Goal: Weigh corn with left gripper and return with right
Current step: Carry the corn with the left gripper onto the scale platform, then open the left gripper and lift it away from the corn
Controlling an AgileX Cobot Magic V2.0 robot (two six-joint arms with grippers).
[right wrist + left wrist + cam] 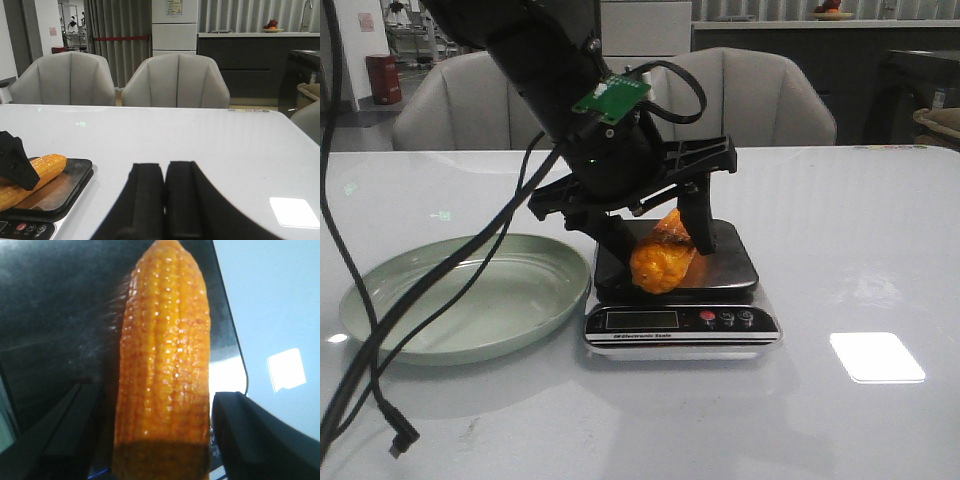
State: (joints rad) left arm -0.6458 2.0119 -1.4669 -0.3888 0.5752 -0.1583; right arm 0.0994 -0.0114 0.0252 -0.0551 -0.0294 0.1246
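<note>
The orange-yellow corn [662, 262] lies on the black platform of the scale [730, 268], one end pointing toward the front. It fills the left wrist view [165, 365] and shows at the edge of the right wrist view [35, 172]. My left gripper [655, 243] reaches down over the platform and straddles the cob. Its fingers [250, 435] stand on either side with a thin gap showing, so it is open. My right gripper [164, 172] is shut and empty, well above the bare table to the right of the scale; it is out of the front view.
A pale green oval plate [380, 275] lies just left of the scale. The scale's display and buttons [680, 320] face the front. Loose black cables [380, 400] hang across the front left. Grey chairs [770, 100] stand behind the table.
</note>
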